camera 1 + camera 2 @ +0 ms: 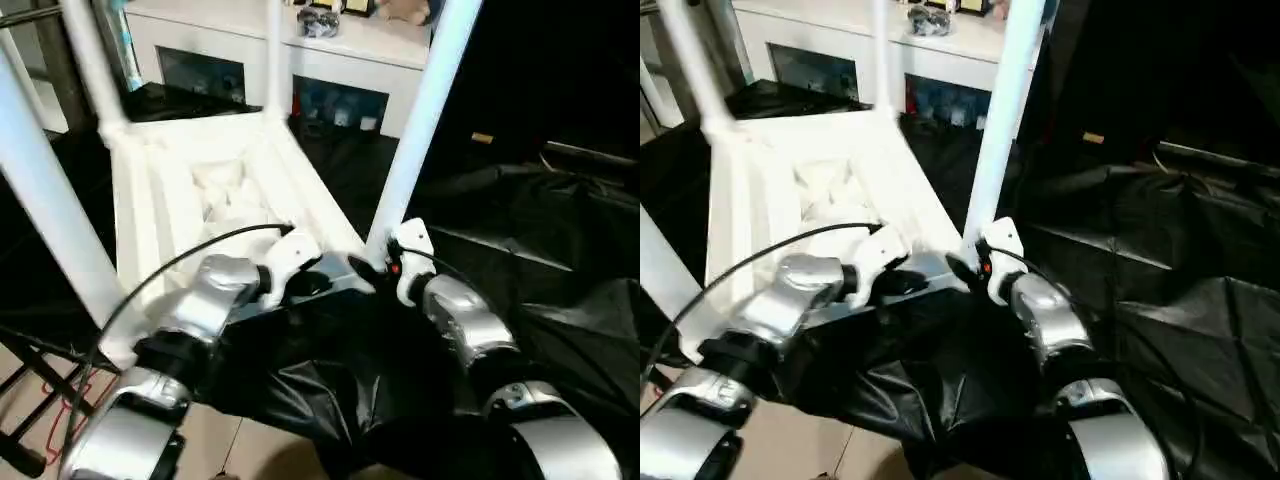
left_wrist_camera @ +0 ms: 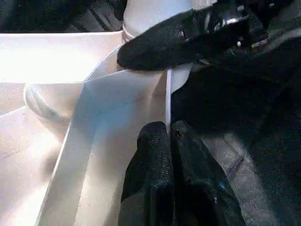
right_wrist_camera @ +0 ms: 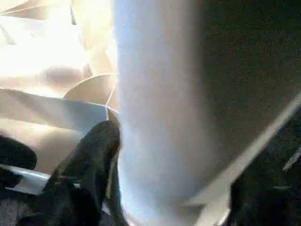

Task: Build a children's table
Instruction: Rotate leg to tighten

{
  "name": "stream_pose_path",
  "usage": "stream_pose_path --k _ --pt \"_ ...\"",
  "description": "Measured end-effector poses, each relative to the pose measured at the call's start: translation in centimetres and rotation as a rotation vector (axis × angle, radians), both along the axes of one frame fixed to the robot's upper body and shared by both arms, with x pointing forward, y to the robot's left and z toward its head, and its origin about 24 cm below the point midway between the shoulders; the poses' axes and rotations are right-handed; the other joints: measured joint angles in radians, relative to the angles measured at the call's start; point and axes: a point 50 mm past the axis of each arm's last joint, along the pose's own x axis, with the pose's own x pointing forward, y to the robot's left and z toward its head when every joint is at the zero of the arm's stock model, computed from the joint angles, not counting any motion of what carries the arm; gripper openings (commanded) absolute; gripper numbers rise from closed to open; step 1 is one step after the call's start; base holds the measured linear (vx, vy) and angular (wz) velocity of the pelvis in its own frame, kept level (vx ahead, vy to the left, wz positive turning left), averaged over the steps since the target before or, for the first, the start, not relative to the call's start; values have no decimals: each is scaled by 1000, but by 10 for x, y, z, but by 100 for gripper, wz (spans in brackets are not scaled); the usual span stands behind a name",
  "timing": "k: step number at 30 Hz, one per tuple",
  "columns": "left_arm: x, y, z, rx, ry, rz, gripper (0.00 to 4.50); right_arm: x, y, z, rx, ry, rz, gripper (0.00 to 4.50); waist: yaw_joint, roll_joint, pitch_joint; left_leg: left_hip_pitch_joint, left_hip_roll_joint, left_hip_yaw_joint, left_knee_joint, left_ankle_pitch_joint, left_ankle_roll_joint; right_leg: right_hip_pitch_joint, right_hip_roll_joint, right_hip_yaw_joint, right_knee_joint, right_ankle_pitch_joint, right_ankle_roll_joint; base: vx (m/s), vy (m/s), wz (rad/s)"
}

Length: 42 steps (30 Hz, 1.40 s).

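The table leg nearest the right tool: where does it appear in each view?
Left eye: leg slants up, right of centre.
Right eye: leg centre, rising to top edge.
Left wrist: its base top centre.
Right wrist: wide pale tube in the middle.
Shared landmark: tabletop corner at its foot.

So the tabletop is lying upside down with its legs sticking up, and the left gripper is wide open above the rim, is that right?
Not quite. The left gripper is shut, pinching the thin rim of the tabletop between its fingers, as the left wrist view shows. The rest holds: the tabletop lies upside down and the legs stick up.
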Motion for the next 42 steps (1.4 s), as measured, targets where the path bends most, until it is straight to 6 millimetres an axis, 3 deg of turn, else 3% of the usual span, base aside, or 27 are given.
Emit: stream_pose_path --k 2,8,13,23,37,42 --pt "0 0 1 0 1 -12 0 0 0 1 3 -10 14 383 0 1 0 0 0 0 0 0 0 0 0 0 0 2 -2 0 0 0" --pt "-4 10 6 -1 -3 -77 0 -3 -6 6 -3 -44 166 383 -2 0 0 -2 0 1 -4 0 0 -5 0 -1 -1 2 -4 0 0 0" --pt "-12 30 9 3 24 -174 0 -12 -17 12 -34 -33 459 383 1 0 1 -3 1 2 -6 0 1 -7 1 -2 -1 0 -5 0 0 0" --pt "-26 45 9 2 94 -334 0 -30 -30 17 -19 46 772 368 26 -1 2 -3 1 4 -1 -1 2 -6 0 -2 1 0 -5 0 0 0" --pt "-30 46 9 -13 112 -369 0 -38 -29 14 36 88 805 275 37 -2 3 -4 1 4 -1 -1 2 -6 0 -2 1 0 -5 0 0 0" --pt "-21 35 5 -13 66 -254 0 -31 -31 8 42 82 599 272 43 -3 2 1 1 3 1 0 1 -1 0 0 3 1 -5 0 0 0"
